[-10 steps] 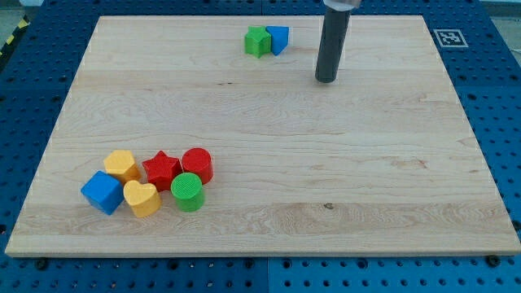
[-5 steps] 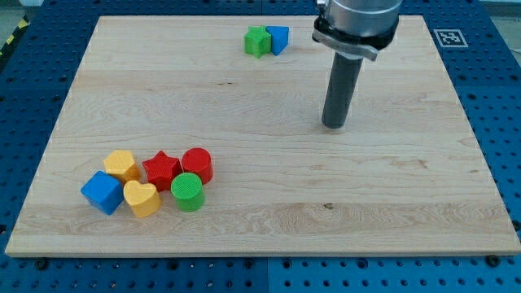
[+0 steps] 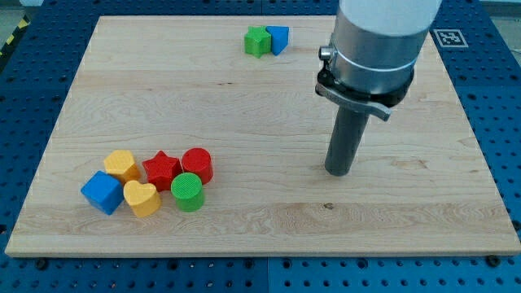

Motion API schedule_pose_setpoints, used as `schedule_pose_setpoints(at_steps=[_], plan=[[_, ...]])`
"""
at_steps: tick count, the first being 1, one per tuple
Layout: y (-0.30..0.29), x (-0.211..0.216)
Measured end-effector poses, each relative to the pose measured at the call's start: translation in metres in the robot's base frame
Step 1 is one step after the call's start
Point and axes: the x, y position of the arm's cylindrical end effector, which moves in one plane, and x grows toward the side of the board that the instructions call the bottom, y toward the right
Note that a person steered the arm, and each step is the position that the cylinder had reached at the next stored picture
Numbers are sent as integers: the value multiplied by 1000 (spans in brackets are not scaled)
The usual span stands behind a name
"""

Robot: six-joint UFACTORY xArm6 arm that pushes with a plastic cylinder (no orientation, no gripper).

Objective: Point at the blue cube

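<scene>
1. Since the earlier frames my tip [image 3: 339, 172] has slid toward the view's bottom, from near the top pair of blocks down to the middle-right of the wooden board [image 3: 260, 106]; none of the blocks has shifted.
2. No readable writing shows anywhere; the only marking is a black-and-white square tag [image 3: 448, 37] on the blue table just outside the board's top-right corner (a pattern, not letters).
3. The blue cube [image 3: 102, 192] is bright blue with plain faces, turned so one corner faces the view's bottom. It sits at the left end of the cluster near the board's bottom-left, touching the yellow heart [image 3: 142, 198] and just below the yellow block [image 3: 122, 164].
4. Also in that cluster are the red star [image 3: 162, 169], the red cylinder [image 3: 197, 163] and the green cylinder [image 3: 187, 191].
5. At the view's top a green block [image 3: 257, 41] and a second blue block [image 3: 278, 39] touch side by side.
6. My rod carries nothing and touches no block; its tip stands well to the right of the cluster, far from the blue cube.
</scene>
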Motion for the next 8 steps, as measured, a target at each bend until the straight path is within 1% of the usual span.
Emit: schedule_pose_setpoints(at_steps=[1,3,4,6,7,8], plan=[[0,22],[0,30],[2,42],[2,43],[2,53],[-17,77]])
